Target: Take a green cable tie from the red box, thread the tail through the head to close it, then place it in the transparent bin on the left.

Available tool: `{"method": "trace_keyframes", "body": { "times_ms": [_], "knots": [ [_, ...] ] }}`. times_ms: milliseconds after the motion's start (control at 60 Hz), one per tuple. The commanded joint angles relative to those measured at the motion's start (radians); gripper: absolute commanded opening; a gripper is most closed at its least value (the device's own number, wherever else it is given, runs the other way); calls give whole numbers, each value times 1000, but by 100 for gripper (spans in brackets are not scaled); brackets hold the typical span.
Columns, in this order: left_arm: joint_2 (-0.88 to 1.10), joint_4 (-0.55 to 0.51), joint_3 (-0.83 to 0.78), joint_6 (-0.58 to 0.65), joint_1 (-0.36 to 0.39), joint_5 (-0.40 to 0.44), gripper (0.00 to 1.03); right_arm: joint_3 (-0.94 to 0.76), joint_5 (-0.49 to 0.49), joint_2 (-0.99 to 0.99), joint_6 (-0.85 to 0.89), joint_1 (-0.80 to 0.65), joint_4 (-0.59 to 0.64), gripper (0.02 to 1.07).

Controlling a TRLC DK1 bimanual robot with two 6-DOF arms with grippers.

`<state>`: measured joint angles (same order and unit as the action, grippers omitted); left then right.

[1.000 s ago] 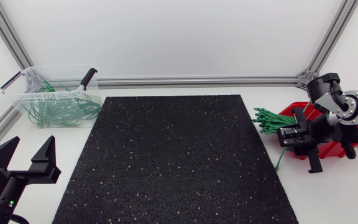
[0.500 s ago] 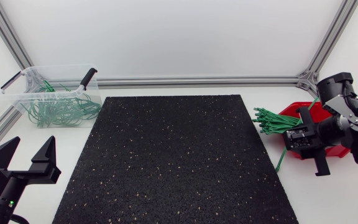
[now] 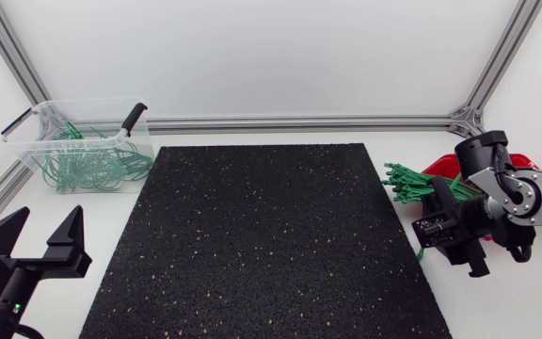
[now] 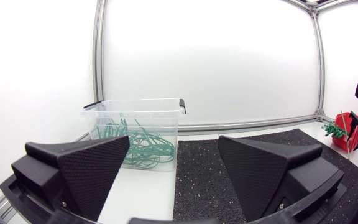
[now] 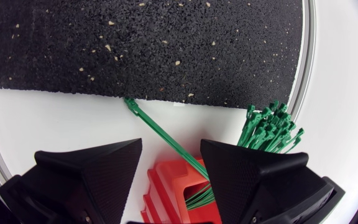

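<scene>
Head view first: the left gripper (image 3: 50, 215) sits at the near left corner of the white table (image 3: 497, 301), off the black mat (image 3: 262, 245), claw spread wide with nothing in it. The transparent bin (image 3: 83, 104) is at the far left with a tangle of looped ties (image 3: 92, 165) inside. Over on the right, the right gripper (image 3: 445, 234) hangs over the near end of the red box (image 3: 438, 173). A bundle of green ties (image 3: 407, 181) pokes out of the box toward the mat. One loose green tie (image 3: 423, 247) trails down from under the gripper to the table beside the mat's edge. There's a small pale label on the gripper body, way too tiny to read.

Left wrist view: both fingers stand far apart, and the bin (image 4: 135, 109) with its looped ties (image 4: 138, 146) is ahead of them. The red box (image 4: 340, 135) and bundle (image 4: 333, 129) are far off across the mat (image 4: 210, 168).

Right wrist view: the right gripper (image 5: 171, 146) has a clear gap between its fingers. The loose green tie (image 5: 160, 134) runs through that gap from the red box (image 5: 166, 180) out to the mat (image 5: 154, 43), its head right at the mat's edge. Neither finger seems to touch it. The bundle (image 5: 269, 127) fans out just beside one finger.
</scene>
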<state>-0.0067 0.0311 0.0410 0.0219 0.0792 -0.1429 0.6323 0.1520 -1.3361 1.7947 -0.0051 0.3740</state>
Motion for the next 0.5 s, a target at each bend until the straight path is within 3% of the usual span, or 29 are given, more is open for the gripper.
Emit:
{"method": "trace_keyframes", "body": {
  "times_ms": [0,233,300,433,483],
  "knots": [
    [5,-22,-39,-14,-12,0,100,-25,23,-35,46,14,-37,79],
    [5,-22,-41,-13,-12,0,99,-20,80,-120,80,5,-138,77],
    [5,-22,-41,-14,-12,0,100,-19,84,-137,89,1,-149,64],
    [5,-22,-39,-14,-13,0,99,-26,86,-140,101,5,-168,24],
    [5,-22,-39,-14,-12,0,100,-25,87,-141,111,2,-176,20]
  ]
}}
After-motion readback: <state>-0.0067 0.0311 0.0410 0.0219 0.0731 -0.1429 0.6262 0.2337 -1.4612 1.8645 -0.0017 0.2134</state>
